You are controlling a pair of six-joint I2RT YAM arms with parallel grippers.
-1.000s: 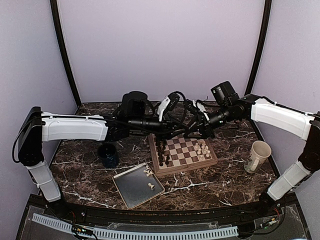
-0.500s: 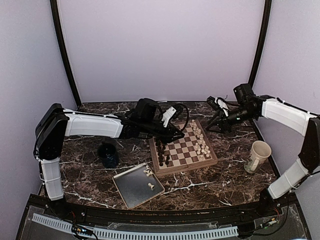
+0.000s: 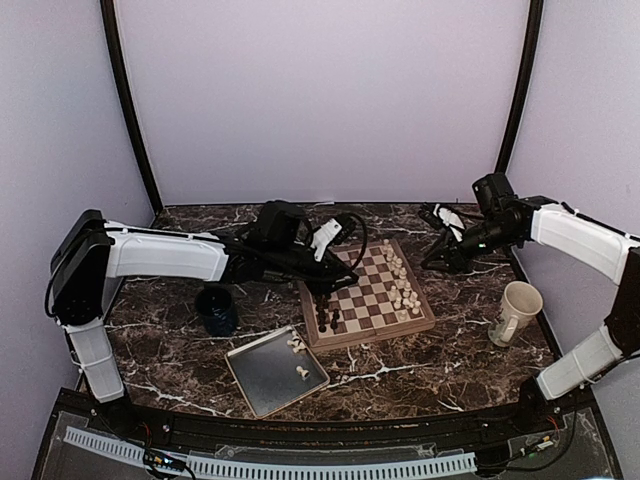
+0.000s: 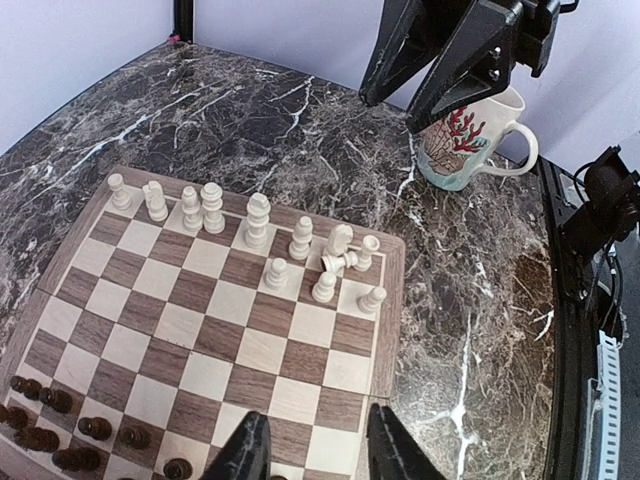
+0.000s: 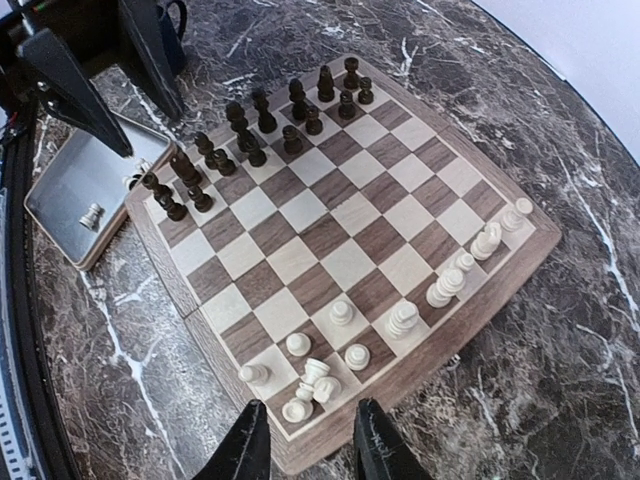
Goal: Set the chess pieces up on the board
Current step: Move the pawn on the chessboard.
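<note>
The board (image 3: 366, 303) lies mid-table. Cream chess pieces (image 3: 402, 287) stand along its right side, and one lies tipped over (image 4: 341, 262) near the corner (image 5: 322, 381). Dark pieces (image 3: 325, 306) fill the left side. A few more cream pieces (image 3: 297, 345) lie in the grey tray (image 3: 262, 385). My left gripper (image 3: 336, 262) (image 4: 318, 442) hangs above the board's far left corner, open and empty. Right of the board's far corner, my right gripper (image 3: 437, 258) (image 5: 312, 442) also hovers open and empty.
A dark blue mug (image 3: 216, 309) stands left of the board. A white mug with a red coral print (image 3: 515, 313) (image 4: 466, 150) stands to the right. The tray sits at the board's near left corner.
Both grippers met over the board's far edge a second ago. The right one has pulled back right, off the board. The left one has drawn back left.
</note>
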